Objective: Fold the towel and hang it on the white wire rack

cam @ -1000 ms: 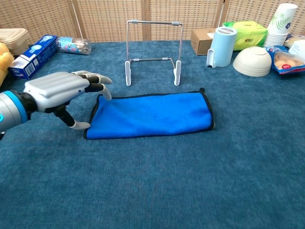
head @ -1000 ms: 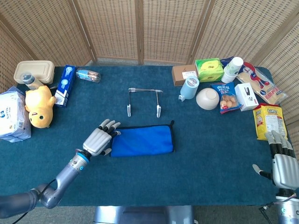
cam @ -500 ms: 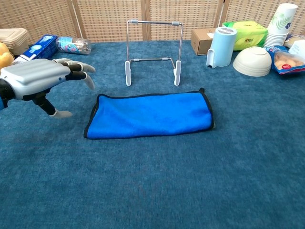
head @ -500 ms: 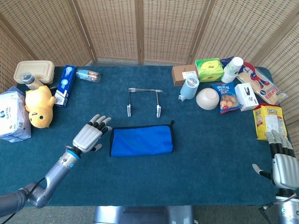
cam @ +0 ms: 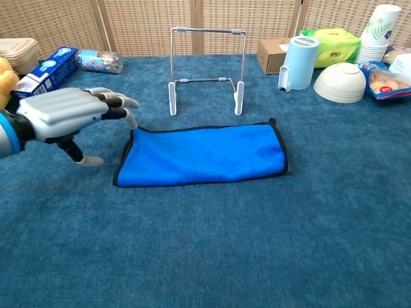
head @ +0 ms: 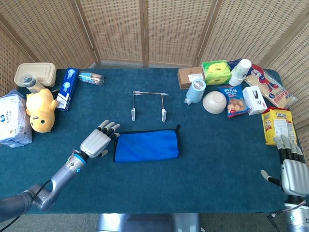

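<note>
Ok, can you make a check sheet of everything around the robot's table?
Surface: blue carpet table.
Job's things: towel folded flat; rack upright behind it, bare.
Clutter: duck toy, boxes and bottle left; cup, bowl, snack packs right.
Hands: left hand open, beside the towel's left edge; right hand open, at the table's right edge.
Cables: one by the left arm, bottom left.
Surroundings: wicker screens.

Silver-grey left hand (head: 99, 142) and right hand (head: 291, 169), pale fingertips; grey forearm with blue wrist ring.
</note>
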You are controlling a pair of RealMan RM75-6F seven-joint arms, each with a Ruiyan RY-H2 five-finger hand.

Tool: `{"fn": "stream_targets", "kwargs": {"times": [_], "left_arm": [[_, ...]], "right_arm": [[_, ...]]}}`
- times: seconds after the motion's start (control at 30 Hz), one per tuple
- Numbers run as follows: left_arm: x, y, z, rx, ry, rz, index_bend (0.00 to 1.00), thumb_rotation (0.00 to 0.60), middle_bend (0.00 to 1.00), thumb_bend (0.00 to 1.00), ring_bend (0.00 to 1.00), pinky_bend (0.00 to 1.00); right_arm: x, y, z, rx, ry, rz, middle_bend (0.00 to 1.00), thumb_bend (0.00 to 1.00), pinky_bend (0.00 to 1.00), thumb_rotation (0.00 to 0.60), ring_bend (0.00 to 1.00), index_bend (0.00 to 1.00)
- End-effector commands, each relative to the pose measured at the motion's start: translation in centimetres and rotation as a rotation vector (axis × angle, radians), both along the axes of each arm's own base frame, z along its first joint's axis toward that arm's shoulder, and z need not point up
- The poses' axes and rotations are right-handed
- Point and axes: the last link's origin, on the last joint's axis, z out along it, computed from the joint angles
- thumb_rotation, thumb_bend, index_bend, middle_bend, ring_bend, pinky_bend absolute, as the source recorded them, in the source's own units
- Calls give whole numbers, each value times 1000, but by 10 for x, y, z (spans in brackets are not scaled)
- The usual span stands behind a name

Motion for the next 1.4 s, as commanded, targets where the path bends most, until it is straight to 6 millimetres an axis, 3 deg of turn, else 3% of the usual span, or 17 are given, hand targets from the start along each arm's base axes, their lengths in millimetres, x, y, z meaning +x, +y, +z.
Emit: {"fn": "stream_targets", "kwargs": {"times": [0.03, 0.93, 1.4], "left_arm": [[5, 2, -9, -11, -2, -16, 224, 600, 42, 343, 0, 0], [28, 11, -32, 11, -82, -48, 228, 600, 55, 344, 0, 0], [38, 15, -44, -2, -132, -50, 346, 600, 115, 384, 0, 0]], "right_arm": [[0, 0, 0, -3, 2, -3, 19, 106, 0, 600, 0, 0], [-3, 7, 6, -18, 6, -22, 20, 106, 0, 600, 0, 0], [-3, 9, 8, -24, 6, -25, 21, 102, 0, 600, 0, 0]]}}
